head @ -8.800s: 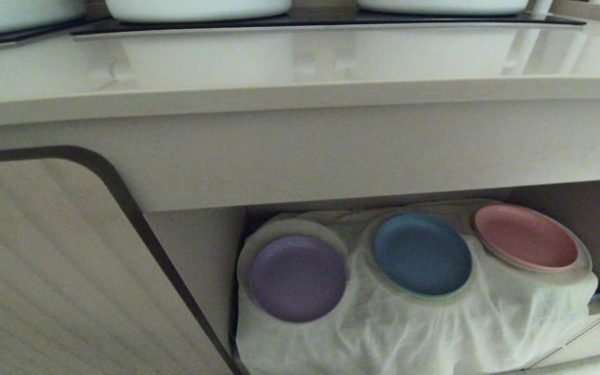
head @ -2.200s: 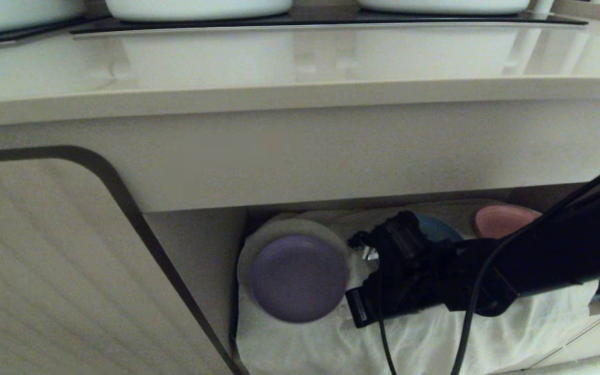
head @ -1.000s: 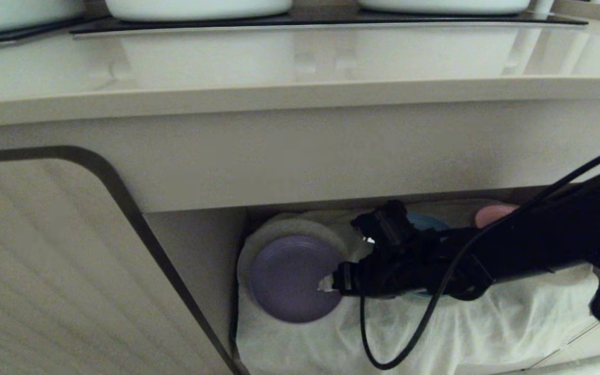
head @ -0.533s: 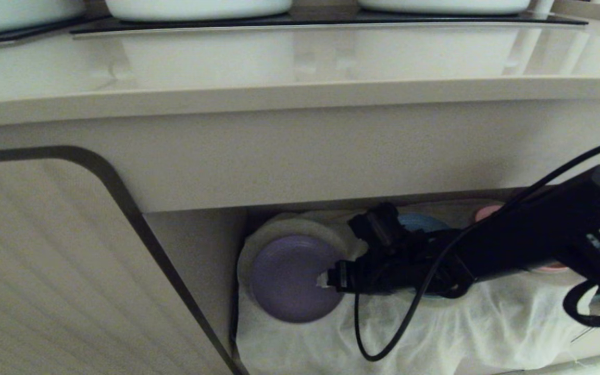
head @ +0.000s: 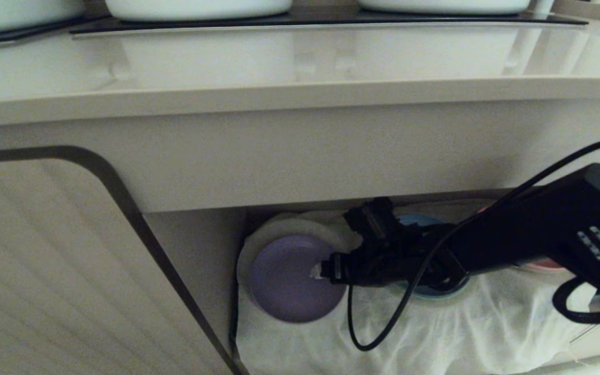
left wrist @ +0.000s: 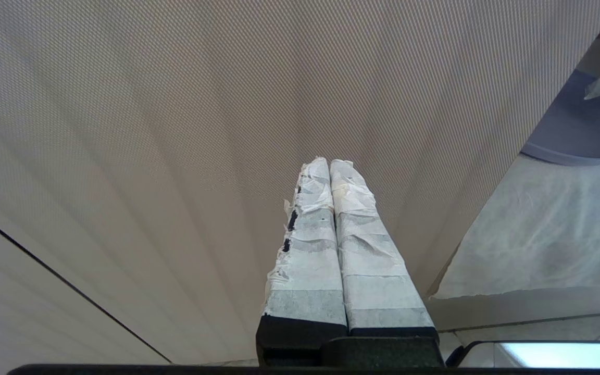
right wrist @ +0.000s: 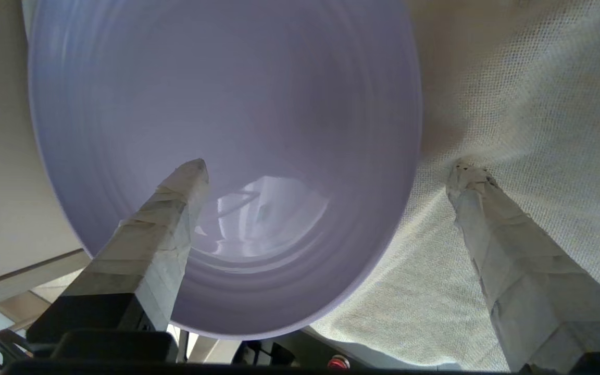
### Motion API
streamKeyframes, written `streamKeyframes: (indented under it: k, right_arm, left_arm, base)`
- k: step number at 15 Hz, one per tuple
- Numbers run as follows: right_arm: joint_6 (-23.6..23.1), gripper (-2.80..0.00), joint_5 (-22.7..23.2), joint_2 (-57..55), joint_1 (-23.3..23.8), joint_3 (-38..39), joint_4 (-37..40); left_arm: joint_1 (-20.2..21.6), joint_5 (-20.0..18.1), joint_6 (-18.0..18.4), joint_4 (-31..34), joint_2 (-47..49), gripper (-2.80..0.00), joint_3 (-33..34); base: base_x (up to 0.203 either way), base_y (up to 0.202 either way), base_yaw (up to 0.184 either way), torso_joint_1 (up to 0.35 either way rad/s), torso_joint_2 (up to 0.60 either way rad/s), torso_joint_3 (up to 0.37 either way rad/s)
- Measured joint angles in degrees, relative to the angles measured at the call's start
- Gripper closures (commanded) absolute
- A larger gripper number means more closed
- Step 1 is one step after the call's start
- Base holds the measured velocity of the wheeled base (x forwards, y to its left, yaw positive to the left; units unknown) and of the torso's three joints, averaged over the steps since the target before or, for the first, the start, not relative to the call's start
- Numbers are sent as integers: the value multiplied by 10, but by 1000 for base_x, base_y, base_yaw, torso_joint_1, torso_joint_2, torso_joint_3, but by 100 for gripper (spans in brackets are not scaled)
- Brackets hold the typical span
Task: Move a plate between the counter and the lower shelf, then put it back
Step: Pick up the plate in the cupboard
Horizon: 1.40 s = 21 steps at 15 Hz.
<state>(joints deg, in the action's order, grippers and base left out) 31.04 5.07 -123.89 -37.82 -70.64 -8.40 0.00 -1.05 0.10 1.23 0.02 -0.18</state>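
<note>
The lilac plate (head: 284,284) lies on the leftmost cloth mound in the lower shelf (head: 435,323), below the beige counter (head: 300,57). My right gripper (head: 325,268) reaches in from the right and stands open at the plate's right rim. In the right wrist view the gripper (right wrist: 328,169) straddles that rim: one taped finger (right wrist: 175,208) is over the plate's (right wrist: 227,94) inner face, the other lies on the cloth outside it. Nothing is gripped. My left gripper (left wrist: 329,162) is shut and empty, parked before a ribbed cabinet panel.
A blue plate (head: 408,219) and a pink plate (head: 539,265) sit on the mounds to the right, mostly hidden by my right arm. White pots (head: 196,8) stand on the black hob at the counter's back. The ribbed cabinet door (head: 45,271) bounds the shelf on the left.
My right gripper has slid further left over the lilac plate's rim and its jaws have widened. The plate has not moved. The left arm is still.
</note>
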Motion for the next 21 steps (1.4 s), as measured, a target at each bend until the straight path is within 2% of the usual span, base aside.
streamKeyframes:
  k: [8, 21]
  right_arm:
    - [-30, -280, 2, 15, -1, 7, 36]
    - [-29, -280, 1, -3, -7, -10, 6]
  left_arm:
    - [0, 0, 0, 0, 0, 0, 0]
    - [0, 0, 0, 0, 0, 0, 0]
  base:
    - [0, 0, 0, 0, 0, 0]
    - [0, 0, 0, 0, 0, 0]
